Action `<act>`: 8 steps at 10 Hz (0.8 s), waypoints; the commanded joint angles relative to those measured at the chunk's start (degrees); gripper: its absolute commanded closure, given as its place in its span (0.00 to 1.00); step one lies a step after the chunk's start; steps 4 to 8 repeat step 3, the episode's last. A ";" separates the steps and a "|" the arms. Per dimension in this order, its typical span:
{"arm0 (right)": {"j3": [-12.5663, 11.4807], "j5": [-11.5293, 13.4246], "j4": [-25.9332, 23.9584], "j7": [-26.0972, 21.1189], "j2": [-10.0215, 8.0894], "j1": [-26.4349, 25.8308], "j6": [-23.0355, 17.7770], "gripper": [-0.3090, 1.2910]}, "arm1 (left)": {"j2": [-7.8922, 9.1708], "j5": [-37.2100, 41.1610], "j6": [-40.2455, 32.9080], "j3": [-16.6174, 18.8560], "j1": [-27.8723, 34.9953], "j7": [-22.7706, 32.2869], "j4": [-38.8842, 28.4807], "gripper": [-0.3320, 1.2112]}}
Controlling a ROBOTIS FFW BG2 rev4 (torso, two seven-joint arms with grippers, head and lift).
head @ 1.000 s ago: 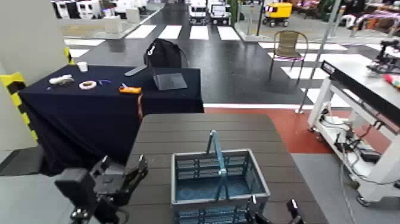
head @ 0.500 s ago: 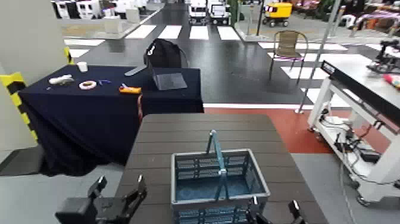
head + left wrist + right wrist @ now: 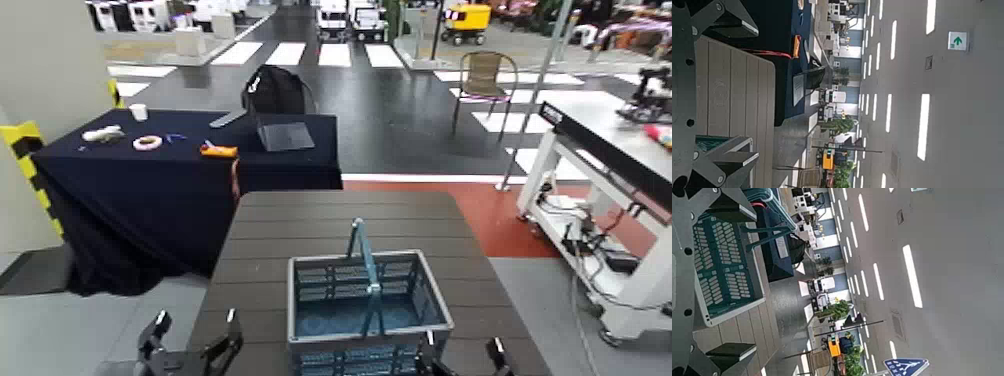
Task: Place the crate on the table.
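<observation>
The blue-grey crate (image 3: 366,312) stands upright on the near part of the dark brown slatted table (image 3: 340,225), its blue hoop handle raised. My left gripper (image 3: 191,343) is open and empty, low at the table's near left edge, left of the crate and apart from it. My right gripper (image 3: 461,352) is open and empty, low by the crate's near right corner. In the right wrist view the crate (image 3: 720,264) lies beyond the spread fingers (image 3: 728,355). The left wrist view shows the table's slats (image 3: 735,86) and a corner of the crate (image 3: 720,144).
A table draped in navy cloth (image 3: 150,190) stands beyond on the left with a laptop (image 3: 285,135), a tape roll (image 3: 147,142) and small items. A white-framed workbench (image 3: 600,140) stands to the right. A chair (image 3: 485,75) and a black bag (image 3: 275,90) are farther back.
My left gripper has dropped down and back toward the bottom edge of the head view, away from the crate. My right gripper has barely moved. The crate has not moved.
</observation>
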 commanded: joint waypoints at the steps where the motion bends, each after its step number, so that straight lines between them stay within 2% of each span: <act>1: -0.16 0.00 -0.12 0.06 0.00 0.03 0.28 0.28 | 0.00 -0.16 -0.12 -0.09 0.26 0.33 -0.09 0.34; 8: -0.25 0.00 -0.30 0.06 0.00 0.03 0.54 0.28 | 0.00 -0.16 -0.12 -0.27 0.08 0.33 0.09 0.34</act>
